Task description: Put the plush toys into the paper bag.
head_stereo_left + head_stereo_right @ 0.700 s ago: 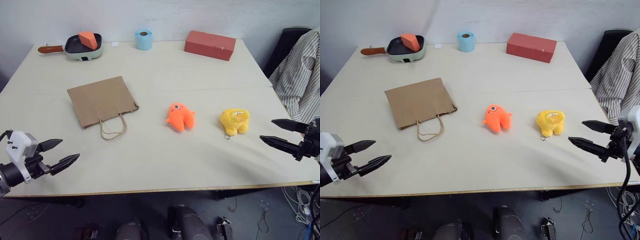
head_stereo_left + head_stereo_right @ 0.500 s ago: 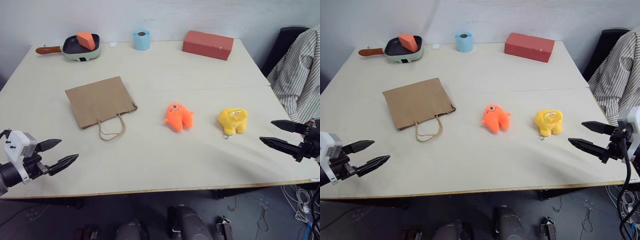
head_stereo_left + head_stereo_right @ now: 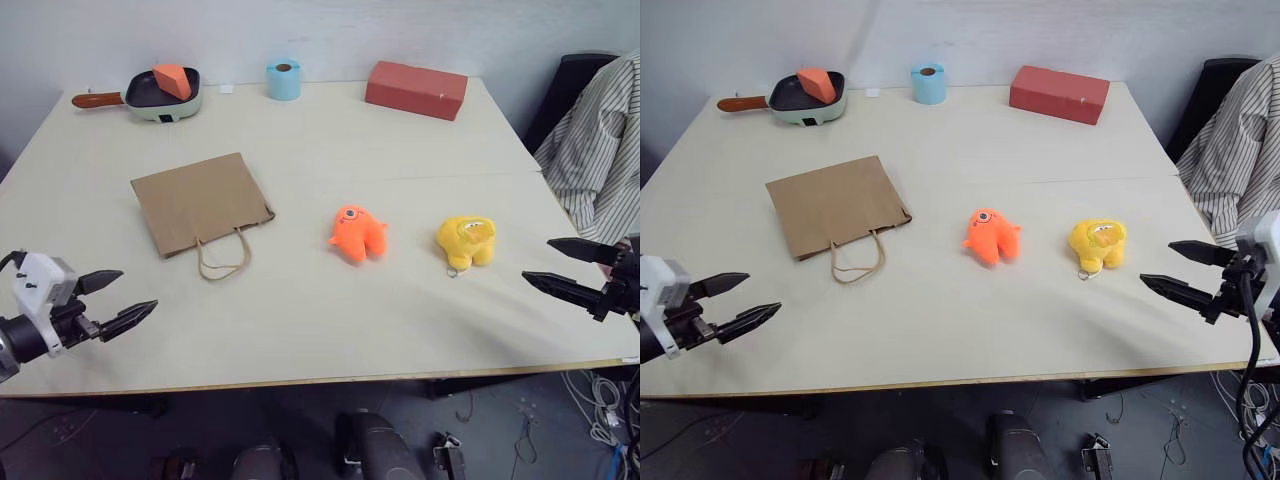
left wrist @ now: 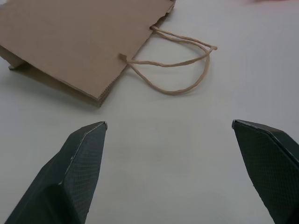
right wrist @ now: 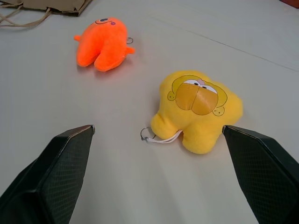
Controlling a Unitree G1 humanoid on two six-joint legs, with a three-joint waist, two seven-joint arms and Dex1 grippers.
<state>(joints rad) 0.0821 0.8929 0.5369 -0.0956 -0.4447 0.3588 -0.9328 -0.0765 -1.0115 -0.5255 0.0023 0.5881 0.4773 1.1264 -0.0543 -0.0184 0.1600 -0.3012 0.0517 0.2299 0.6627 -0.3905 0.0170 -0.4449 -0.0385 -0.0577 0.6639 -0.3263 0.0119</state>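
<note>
Nothing on counter (image 3: 400, 300) displaced since earlier frames; both hands essentially unchanged. Both hands open wide, empty, hovering at counter's near corners. Paper bag (image 3: 200, 202) flat, about 10 o'clock from counter centre, cord handles toward near edge. Orange plush toy (image 3: 357, 233) near centre; yellow plush toy (image 3: 467, 242) at its 3 o'clock, well apart, nearest right hand.
</note>
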